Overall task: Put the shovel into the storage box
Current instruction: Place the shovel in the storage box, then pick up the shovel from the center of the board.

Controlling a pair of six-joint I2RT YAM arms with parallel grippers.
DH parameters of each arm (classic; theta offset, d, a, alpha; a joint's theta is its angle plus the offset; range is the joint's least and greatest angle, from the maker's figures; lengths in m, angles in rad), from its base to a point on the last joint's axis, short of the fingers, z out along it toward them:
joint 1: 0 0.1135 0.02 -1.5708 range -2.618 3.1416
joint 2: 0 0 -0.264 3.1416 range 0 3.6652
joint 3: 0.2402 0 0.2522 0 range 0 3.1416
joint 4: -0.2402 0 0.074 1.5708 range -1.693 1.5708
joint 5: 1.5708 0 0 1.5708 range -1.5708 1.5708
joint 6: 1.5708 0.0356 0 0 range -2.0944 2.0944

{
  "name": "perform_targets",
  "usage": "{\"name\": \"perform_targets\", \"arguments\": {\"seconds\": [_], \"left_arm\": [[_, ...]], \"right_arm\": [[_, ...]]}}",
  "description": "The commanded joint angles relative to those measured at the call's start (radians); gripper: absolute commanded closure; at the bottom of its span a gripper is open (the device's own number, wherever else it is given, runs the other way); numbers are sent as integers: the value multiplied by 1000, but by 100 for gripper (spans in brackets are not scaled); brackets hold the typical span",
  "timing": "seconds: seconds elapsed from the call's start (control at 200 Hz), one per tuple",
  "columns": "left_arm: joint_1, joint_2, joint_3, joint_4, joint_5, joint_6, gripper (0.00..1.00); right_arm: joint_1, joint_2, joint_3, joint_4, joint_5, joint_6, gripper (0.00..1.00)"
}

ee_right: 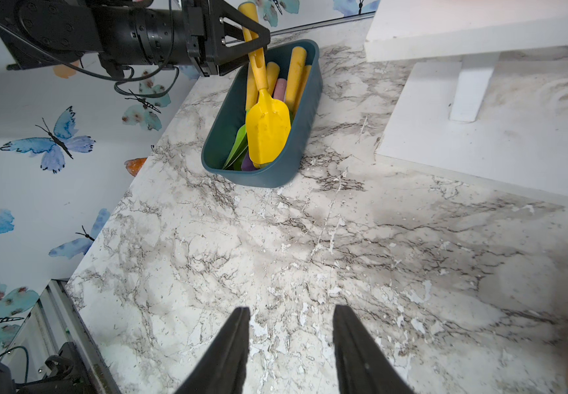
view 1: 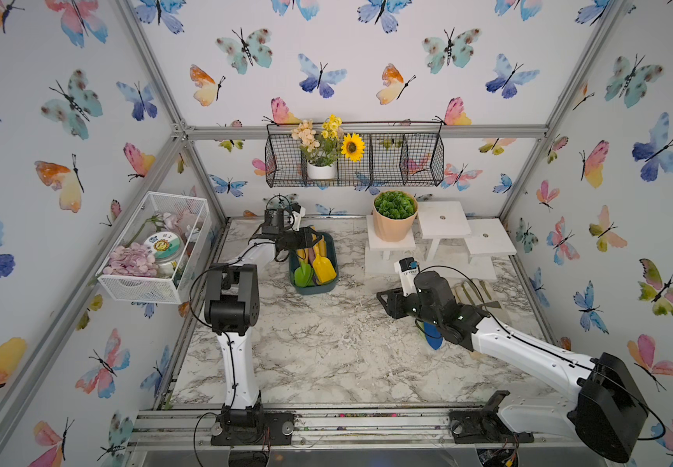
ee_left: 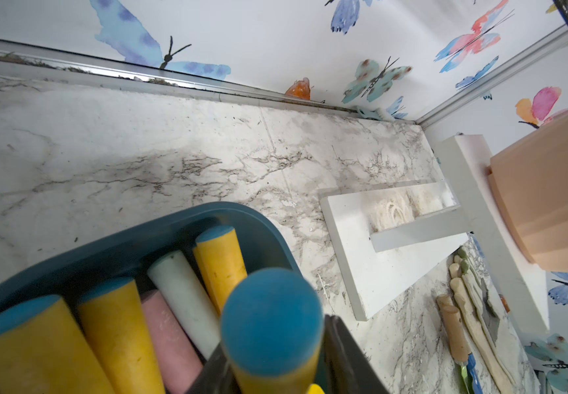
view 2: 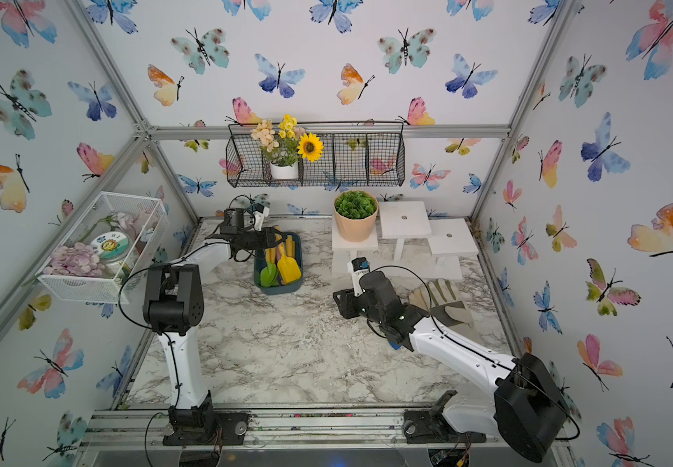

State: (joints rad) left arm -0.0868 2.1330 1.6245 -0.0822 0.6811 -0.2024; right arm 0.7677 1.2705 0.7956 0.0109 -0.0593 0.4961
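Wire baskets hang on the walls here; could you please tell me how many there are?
2. The white wire-mesh basket hangs on the left wall; the black wire basket hangs on the rear wall. No other shows, and none seems hidden.

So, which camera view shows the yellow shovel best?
The right wrist view: nearly the whole yellow shovel shows, blade in the storage box. Both top views show the shovel small; the left wrist view shows only its blurred handle end.
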Motion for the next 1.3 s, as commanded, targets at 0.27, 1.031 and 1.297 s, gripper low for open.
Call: {"name": "perform_targets", "arguments": {"seconds": [0.27, 1.031, 1.297], "left_arm": [[7, 5, 11, -57, -119, -15, 47], [-15, -333, -299, -3, -296, -85, 42], [-132, -514, -496, 23, -357, -117, 43]], "right_arm": [[5, 46, 28, -6, -1, -14, 55], [5, 91, 65, -77, 84, -20, 55], [-3, 105, 74, -144, 155, 1, 52]]}}
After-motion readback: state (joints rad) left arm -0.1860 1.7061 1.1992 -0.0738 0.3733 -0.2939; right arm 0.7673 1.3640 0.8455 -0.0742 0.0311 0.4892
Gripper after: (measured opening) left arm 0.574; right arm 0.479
